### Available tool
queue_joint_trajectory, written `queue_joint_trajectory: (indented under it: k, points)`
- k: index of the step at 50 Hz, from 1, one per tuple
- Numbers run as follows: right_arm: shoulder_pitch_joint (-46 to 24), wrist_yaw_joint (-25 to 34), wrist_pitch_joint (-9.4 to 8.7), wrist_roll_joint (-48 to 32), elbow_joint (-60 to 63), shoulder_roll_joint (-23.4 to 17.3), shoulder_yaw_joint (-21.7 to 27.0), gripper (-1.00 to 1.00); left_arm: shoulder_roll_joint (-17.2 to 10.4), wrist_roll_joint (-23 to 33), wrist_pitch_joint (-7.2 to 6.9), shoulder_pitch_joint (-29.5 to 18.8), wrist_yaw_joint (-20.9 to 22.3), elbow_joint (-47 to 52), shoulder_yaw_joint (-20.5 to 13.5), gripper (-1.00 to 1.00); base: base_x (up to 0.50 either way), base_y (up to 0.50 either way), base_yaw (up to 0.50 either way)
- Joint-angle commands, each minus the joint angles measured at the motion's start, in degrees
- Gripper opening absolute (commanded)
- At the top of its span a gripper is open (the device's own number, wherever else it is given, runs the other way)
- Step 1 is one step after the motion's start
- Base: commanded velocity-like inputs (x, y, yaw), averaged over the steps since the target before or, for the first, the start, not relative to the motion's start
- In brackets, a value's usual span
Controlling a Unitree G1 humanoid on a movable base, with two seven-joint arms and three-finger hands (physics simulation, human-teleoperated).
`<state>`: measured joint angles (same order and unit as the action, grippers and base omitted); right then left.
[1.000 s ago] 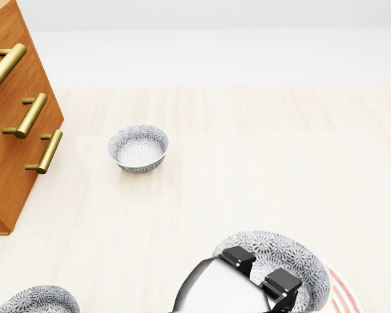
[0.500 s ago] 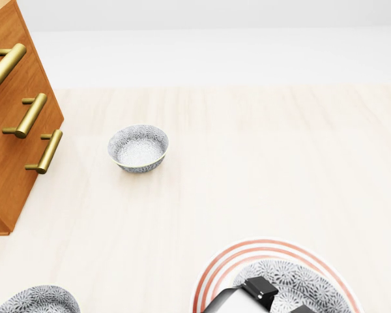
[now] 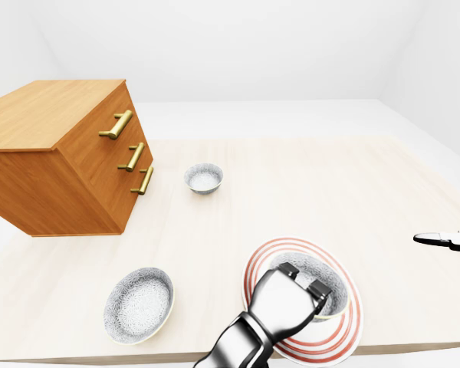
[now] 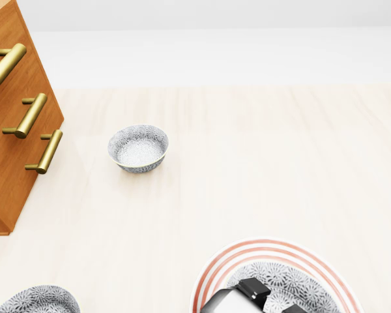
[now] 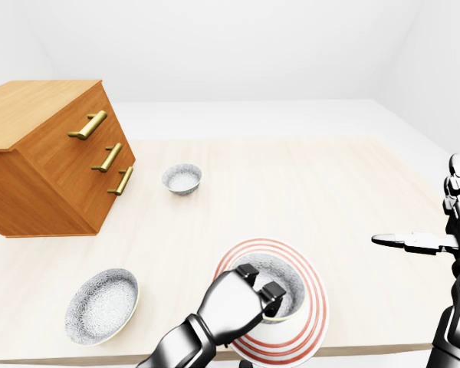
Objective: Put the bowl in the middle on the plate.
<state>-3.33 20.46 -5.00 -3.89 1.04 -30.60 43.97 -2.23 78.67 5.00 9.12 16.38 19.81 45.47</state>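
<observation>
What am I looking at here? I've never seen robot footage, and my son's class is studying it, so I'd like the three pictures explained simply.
These are computer-simulated pictures from three cameras on a humanoid robot's head, looking out over its own arms: a head view aimed downward and a left-eye and right-eye pair.

On the pale table stand a wooden drawer chest, a small patterned bowl, a wider bowl, and a red-ringed plate.

A third bowl sits on that plate. The silver left hand grips its rim, fingers closed over the edge.

The right hand hangs at the right edge, fingers spread, holding nothing.
</observation>
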Motion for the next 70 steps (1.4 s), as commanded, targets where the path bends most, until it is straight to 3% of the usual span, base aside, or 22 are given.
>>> queue_joint_trajectory:
  k: [1,70]
  points:
    - [0.12,0.09,0.00,0.08,0.33,0.00,0.13,1.00,0.18,-0.66,0.00,-0.06,-2.48,-1.11,-0.66,-1.00,0.00,0.00,0.00]
    - [-0.11,0.05,0.00,0.23,0.29,-0.07,0.10,1.00,0.72,0.07,0.00,-0.62,-2.44,-5.30,-3.09,-1.00,0.00,0.00,0.00]
